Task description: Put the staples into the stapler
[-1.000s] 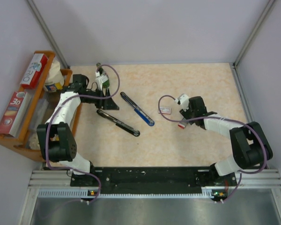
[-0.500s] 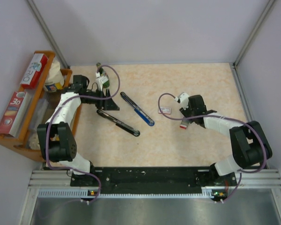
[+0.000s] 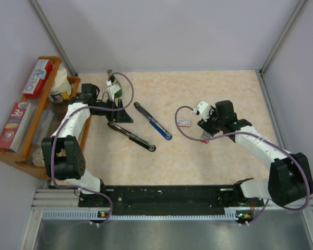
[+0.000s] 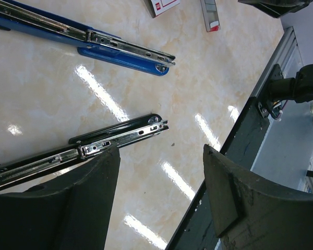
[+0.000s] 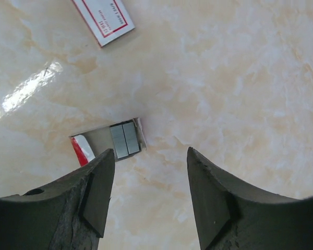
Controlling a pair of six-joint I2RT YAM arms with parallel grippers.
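Grippers | your right gripper (image 5: 146,161) parted, empty, over staple tray (image 5: 107,141) | left gripper (image 4: 161,156) parted, seemingly clear of black stapler (image 4: 115,138)

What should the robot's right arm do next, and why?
Probably ease the right arm down and over until its open jaws straddle the small grey and red tray of grey staples. The jaws hang open and empty, with the tray lying flat just off to one side.
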